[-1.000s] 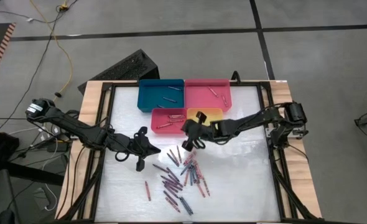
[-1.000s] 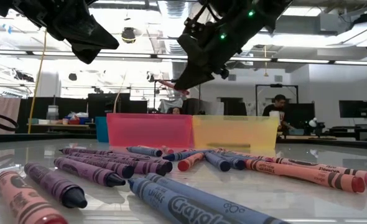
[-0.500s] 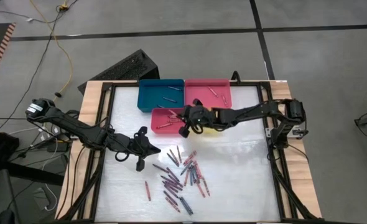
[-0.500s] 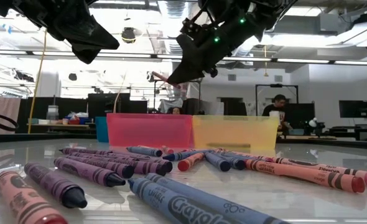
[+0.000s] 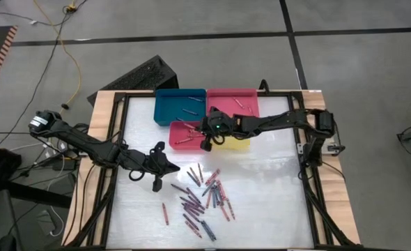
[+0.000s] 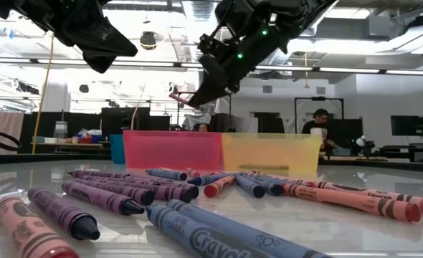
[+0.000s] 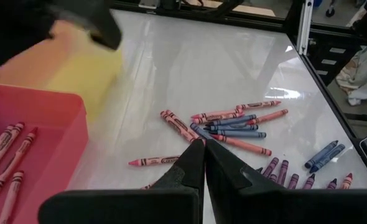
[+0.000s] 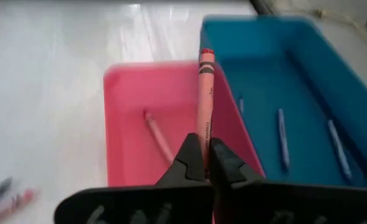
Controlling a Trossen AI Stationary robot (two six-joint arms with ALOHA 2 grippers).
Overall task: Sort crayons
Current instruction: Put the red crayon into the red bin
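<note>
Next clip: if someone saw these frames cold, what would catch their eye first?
Probably the right gripper, raised over the red tray and pinching a red crayon that sticks out past its fingers. Next, the loose pile of crayons scattered mid-table, with the left gripper shut and empty beside it. Behind stand the blue tray, pink tray and yellow tray.

My overhead camera looks straight down on the whole table [image 5: 261,209]. My low one sits at tabletop height, close in front of the loose crayons [image 6: 125,193], facing the red tray [image 6: 172,150], which both show.
</note>
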